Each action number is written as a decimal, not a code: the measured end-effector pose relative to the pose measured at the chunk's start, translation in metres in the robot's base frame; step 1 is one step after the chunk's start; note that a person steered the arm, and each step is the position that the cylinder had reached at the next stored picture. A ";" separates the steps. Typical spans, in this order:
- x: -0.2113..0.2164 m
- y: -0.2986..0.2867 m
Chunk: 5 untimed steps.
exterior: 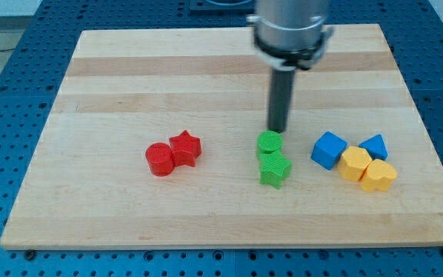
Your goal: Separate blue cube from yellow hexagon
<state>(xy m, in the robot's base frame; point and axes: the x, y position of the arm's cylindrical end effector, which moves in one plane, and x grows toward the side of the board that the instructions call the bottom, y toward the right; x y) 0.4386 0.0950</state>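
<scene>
A pale wooden desk [206, 61] fills most of the frame, resting on a blue perforated surface [21, 46]. The arm [291, 31] comes down from the top centre and ends in a straight dark rod; it carries no hand, so nothing opens or closes. My tip [277, 129] sits just above the green cylinder [268, 142] at the centre of the frame, touching or almost touching its upper edge. Directly below that cylinder, pressed against it, lies a green star [274, 169].

At centre right sits a tight cluster. The blue cube [328, 149] is on its left side, and the yellow hexagon [354, 163] touches it at the lower right. A blue triangle [374, 145] sits above and right of the hexagon, and a yellow heart [378, 175] lies at the cluster's lower right.

At centre left, well apart from the rest, a red cylinder [159, 159] touches a red star [184, 148].
</scene>
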 end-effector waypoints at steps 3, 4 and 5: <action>0.025 0.250; 0.067 0.250; 0.124 0.243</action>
<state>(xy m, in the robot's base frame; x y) 0.5627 0.3381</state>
